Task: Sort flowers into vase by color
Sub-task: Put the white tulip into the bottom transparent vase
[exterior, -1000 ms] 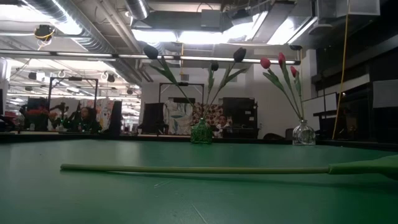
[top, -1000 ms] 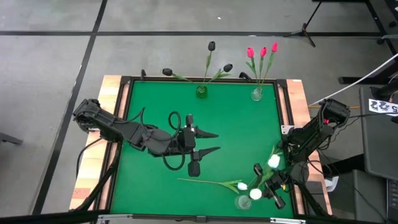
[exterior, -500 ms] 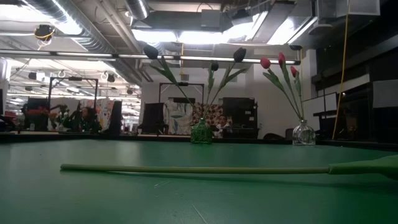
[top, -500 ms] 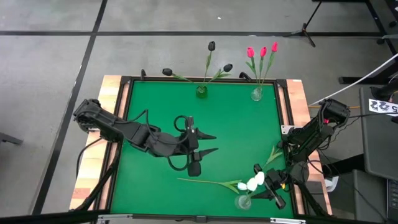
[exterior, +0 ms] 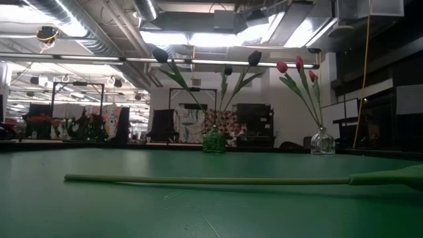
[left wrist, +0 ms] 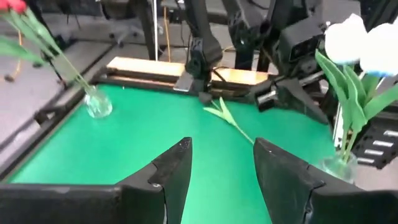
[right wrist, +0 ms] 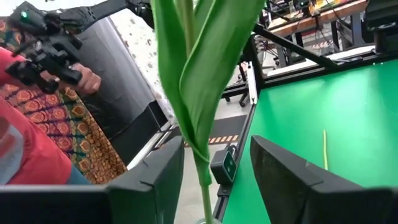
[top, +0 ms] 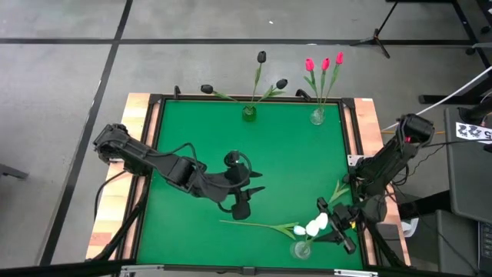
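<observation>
Seemingly, white tulips (top: pixel 314 225) stand in the near vase (top: pixel 300 249); right claw (top: pixel 336 225) open.

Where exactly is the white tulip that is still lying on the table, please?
In the high view the loose white tulip lies flat near the table's front edge, right of centre, its head beside the clear vase at the right gripper.

Green table (top: pixel 292 158) carries 3 vases (top: pixel 249 113) and 2 loose flowers, seemingly 1 white and 1 dark.
</observation>
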`<state>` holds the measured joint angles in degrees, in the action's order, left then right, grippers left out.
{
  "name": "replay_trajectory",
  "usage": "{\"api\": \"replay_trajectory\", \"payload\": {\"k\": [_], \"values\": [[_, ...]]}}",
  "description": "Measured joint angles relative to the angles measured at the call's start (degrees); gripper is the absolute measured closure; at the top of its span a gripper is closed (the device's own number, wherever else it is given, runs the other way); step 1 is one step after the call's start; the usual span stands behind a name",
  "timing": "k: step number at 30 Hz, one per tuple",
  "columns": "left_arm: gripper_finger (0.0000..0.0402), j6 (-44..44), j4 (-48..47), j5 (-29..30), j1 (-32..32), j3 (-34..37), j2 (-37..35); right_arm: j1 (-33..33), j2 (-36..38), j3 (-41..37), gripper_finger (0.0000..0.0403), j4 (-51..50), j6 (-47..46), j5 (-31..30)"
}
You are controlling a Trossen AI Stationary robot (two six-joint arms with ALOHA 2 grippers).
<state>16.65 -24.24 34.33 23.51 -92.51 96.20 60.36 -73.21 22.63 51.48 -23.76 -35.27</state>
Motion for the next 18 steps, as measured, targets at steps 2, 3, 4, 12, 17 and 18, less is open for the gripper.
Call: {"api": "replay_trajectory", "payload": {"k": [2, 3, 4, 12, 17, 18], "values": [[0.0233, 1.83, -1.42, -0.66, 0.05, -0.02, 0.4, 0.04, 2.15, 0.0, 0.0217, -3.01, -1.08, 0.31], [0.0233, 2.28, -3.16, -1.42, 0.22, -0.02, 0.73, 0.04, 3.15, 0.0, 0.0219, -4.5, -1.85, 0.57], [0.0233, 2.58, -3.87, -2.07, 0.39, -0.02, 1.38, 0.04, 4.25, 0.0, 0.022, -5.93, -2.94, 1.21], [0.0233, 3.14, -4.49, -7.92, 1.75, -0.02, 9.17, 0.04, 9.97, 0.0, 0.0221, -11.53, -6.57, 2.91], [0.0233, 3.05, -0.79, -10.33, 1.62, -0.02, 16.01, 0.04, 10.73, 0.0, 0.0221, -12.27, -6.04, 2.93], [0.0233, 2.93, 0.42, -10.99, 1.6, -0.02, 17.3, 0.04, 10.73, 0.0, 0.0221, -12.54, -6.06, 2.93]]}}
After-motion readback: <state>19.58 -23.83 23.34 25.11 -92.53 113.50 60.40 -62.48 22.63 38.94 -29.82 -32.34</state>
